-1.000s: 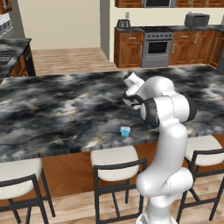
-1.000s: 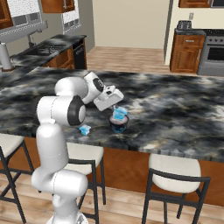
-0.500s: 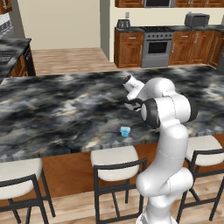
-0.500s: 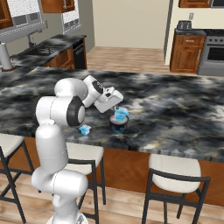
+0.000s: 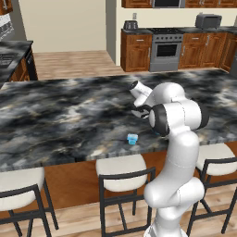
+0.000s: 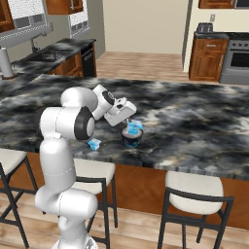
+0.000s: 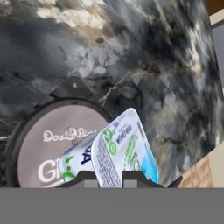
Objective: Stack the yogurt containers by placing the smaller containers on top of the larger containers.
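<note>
Gripper, jaws clamped on the bigger light-blue cup, holds it tilted over the dark-rimmed tub, centre frame. Not yet released. Tiny cup sits lower left, unstacked.

A long bench with a dark marbled top, streaked grey and tan, runs across the room. Tucked under its near edge are stools with cream cushions and black metal frames. Behind it, the floor is light wood planking. Against the far wall stand reddish-brown wooden cabinets with a steel oven set between them. A toaster sits on the back counter to the right. Off to the left, a second dark counter carries a sink faucet, with a pale cylinder standing near it.
</note>
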{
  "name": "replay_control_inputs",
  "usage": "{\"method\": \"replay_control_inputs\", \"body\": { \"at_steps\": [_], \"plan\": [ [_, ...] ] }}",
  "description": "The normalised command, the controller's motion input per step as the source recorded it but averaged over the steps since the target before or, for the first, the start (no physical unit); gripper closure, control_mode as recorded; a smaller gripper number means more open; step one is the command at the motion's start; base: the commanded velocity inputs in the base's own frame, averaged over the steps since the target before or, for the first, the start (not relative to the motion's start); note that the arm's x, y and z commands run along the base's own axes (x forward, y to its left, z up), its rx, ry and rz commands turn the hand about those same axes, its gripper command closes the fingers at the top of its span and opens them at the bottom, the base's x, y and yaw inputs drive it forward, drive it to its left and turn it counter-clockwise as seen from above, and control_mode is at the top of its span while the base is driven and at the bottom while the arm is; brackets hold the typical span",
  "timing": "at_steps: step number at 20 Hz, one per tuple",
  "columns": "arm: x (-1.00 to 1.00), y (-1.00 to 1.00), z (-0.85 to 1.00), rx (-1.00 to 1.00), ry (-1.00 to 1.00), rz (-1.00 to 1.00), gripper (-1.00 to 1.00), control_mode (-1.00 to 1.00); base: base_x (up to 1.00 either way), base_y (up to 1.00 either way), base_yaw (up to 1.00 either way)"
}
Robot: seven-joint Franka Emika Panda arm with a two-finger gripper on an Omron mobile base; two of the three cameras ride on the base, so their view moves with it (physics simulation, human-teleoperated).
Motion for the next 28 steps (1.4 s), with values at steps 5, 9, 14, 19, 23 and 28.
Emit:
{"method": "replay_control_inputs", "body": {
  "at_steps": [5, 9, 14, 19, 23, 28],
  "plan": [
    [-0.01, 0.06, -0.06, 0.00, 0.00, 0.00, 1.00, -1.00, 0.00, 0.00, 0.00],
    [0.01, 0.02, -0.09, 0.00, 0.00, 0.00, 1.00, -1.00, 0.00, 0.00, 0.00],
    [0.00, 0.00, -0.10, 0.00, 0.00, 0.00, 1.00, -1.00, 0.00, 0.00, 0.00],
    [-0.06, 0.00, -0.12, 0.00, 0.00, 0.00, 1.00, -1.00, 0.00, 0.00, 0.00],
    [-0.19, 0.03, -0.14, 0.01, 0.07, 0.00, 1.00, -1.00, 0.00, 0.00, 0.00],
    [-0.08, 0.10, -0.10, 0.00, 0.08, 0.00, -1.00, -1.00, 0.00, 0.00, 0.00]
  ]
}}
